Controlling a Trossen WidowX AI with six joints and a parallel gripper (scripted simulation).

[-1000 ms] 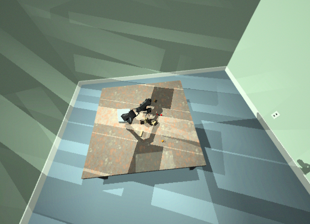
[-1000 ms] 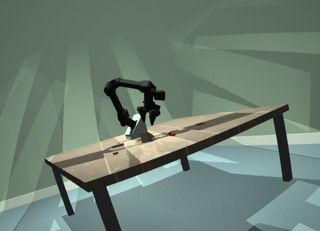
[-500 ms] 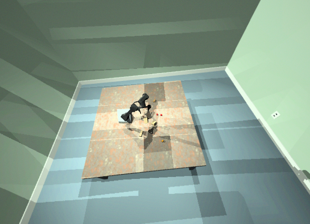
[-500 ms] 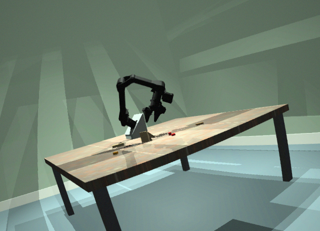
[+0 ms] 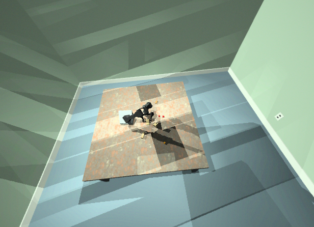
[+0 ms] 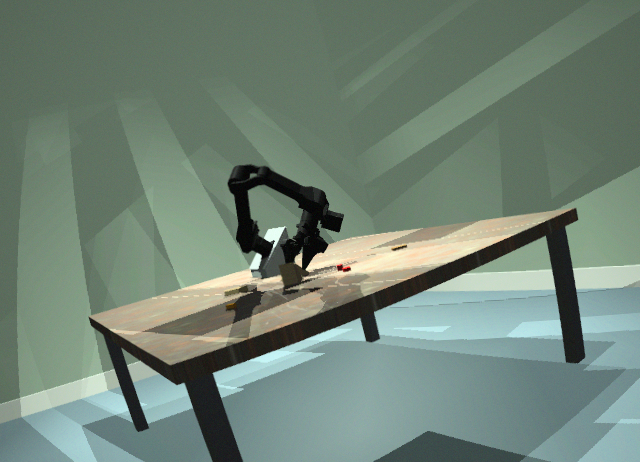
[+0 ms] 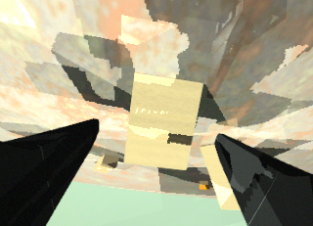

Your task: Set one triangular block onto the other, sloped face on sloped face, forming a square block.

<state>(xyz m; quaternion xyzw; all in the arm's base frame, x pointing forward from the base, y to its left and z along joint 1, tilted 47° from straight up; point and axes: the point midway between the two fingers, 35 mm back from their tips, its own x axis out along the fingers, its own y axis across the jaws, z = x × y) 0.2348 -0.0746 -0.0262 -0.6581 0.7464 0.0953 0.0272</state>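
Note:
A pale wooden block (image 5: 147,122) (image 7: 163,113) stands on the table in front of the arm's base; its sloped form is not clear here. My gripper (image 5: 147,119) (image 6: 296,265) (image 7: 158,132) is open and low, with one finger to each side of this block in the wrist view; nothing is held. Whether the fingers touch it cannot be told. The second pale block (image 5: 155,124) (image 6: 290,274) (image 7: 222,182) stands close by, apart from the first, partly behind the right finger in the wrist view. In the exterior view it hides most of the first block.
A flat pale piece (image 5: 142,135) (image 6: 236,290) (image 7: 104,162) lies to one side. Two small red pieces (image 5: 161,116) (image 6: 343,267) lie beyond the blocks. One orange piece (image 5: 165,142) (image 6: 231,306) (image 7: 204,186) and another orange piece (image 5: 156,101) (image 6: 399,247) lie farther out.

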